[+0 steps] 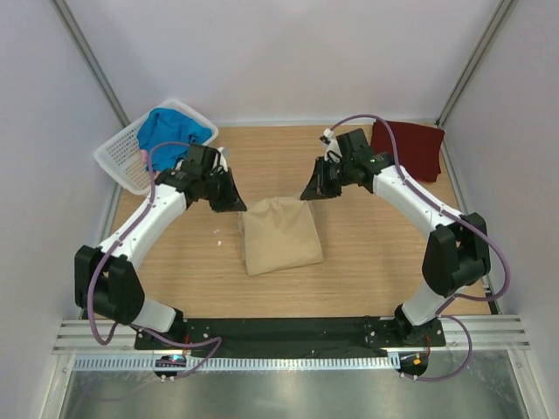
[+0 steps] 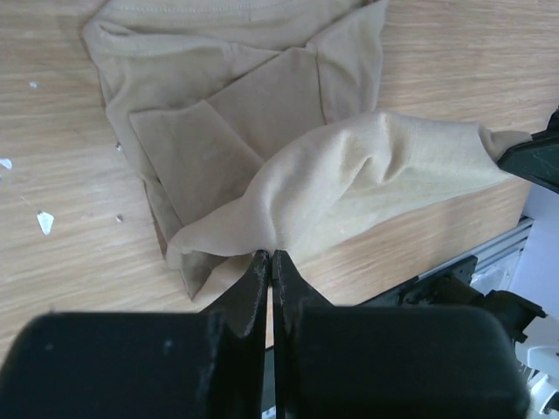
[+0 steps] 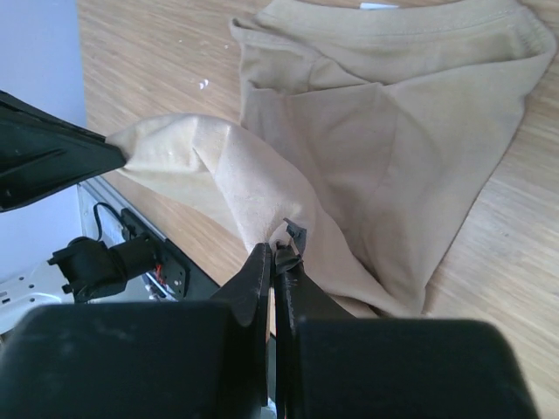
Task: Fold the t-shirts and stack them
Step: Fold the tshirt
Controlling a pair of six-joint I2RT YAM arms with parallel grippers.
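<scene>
Gripping tan t-shirt, prob. far corners: L pincer, R pincer clenched; basket w/ blue t-shirt, maroon t-shirt well apart.

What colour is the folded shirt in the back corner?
The shirt is dark maroon; top external view.

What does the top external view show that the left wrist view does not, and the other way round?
Only the top external view shows the white basket holding the blue t-shirt, and the maroon t-shirt at the far right. Only the left wrist view shows clearly that the left claw is shut on a raised fold of the tan t-shirt. Both show that shirt lying on the wooden table.
</scene>
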